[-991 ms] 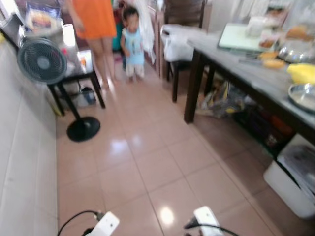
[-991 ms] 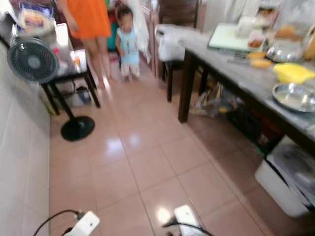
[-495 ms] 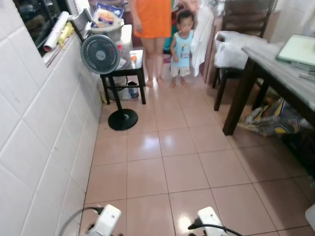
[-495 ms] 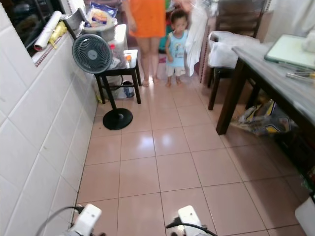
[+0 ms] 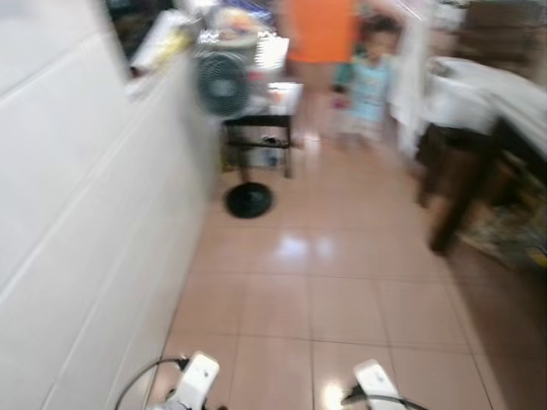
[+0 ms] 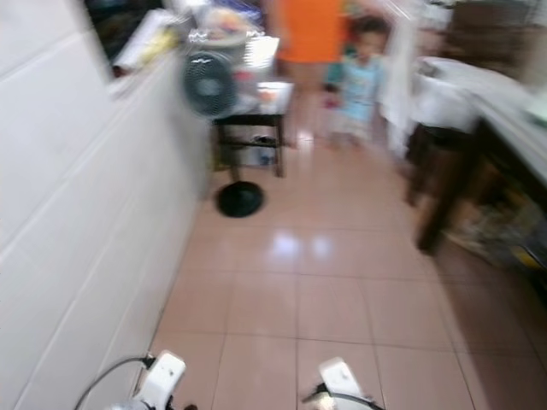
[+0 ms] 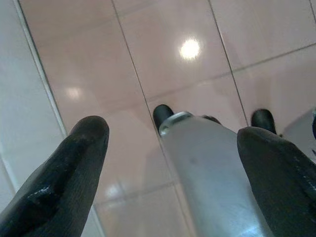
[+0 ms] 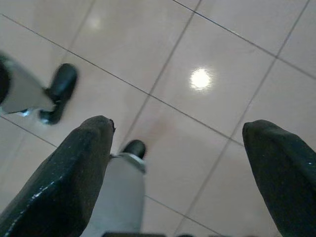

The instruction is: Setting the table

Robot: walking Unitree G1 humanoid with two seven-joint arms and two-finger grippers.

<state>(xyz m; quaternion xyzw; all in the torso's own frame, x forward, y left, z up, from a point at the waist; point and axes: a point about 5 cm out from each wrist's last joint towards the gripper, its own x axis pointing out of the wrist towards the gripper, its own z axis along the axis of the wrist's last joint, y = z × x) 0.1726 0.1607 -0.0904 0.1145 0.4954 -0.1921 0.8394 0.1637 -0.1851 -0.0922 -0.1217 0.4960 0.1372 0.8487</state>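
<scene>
Both arms hang idle, aimed at the tiled floor. The left pincer has its two black fingers spread wide apart with nothing between them but floor and the robot's own leg below; the right pincer is likewise spread apart and empty.

The head views are blurred, so detail is poor. A white tiled wall runs along the robot's left. Ahead, by that wall, a standing fan is beside a small dark side table. Further on stand a person in orange and a small child in light blue.

The relation that matters: the dark desk that is to be set lies ahead and to the robot's right, its near corner leg reaching the floor well apart from both pincers. Its long axis seems to run away from the robot along the right side of the room. No dish or cutlery can be made out on it through the blur. The right arm is the nearer one to the desk, so a turn to the right looks needed before any reach.
</scene>
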